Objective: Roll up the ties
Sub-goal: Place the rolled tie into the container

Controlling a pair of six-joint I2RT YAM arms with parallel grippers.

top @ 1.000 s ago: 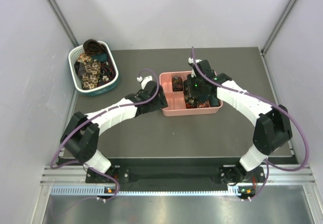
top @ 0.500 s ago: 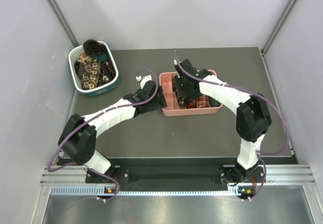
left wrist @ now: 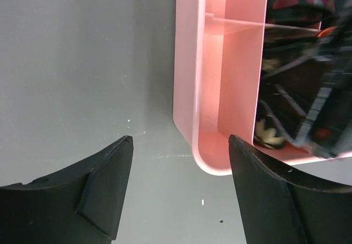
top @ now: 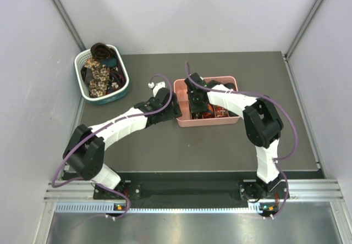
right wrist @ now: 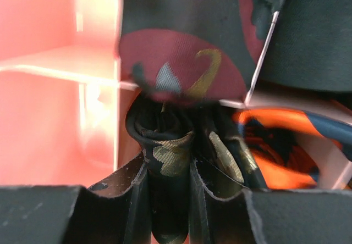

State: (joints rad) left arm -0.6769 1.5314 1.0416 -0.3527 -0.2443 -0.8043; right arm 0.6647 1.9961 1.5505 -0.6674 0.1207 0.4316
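Since a second ago, our right gripper (top: pixel 197 98) swung left across the tray (top: pixel 209 123). We note it pinching a rolled tie (right wrist: pixel 165 145) inside the tray. Our left gripper (left wrist: pixel 180 145) gapes empty at the tray's corner.

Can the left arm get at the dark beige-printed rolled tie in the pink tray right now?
Probably not. The right end effector grips that dark rolled fabric tie inside the pink plastic divided tray, its arm covering it; the open left end effector is only at the tray's corner.
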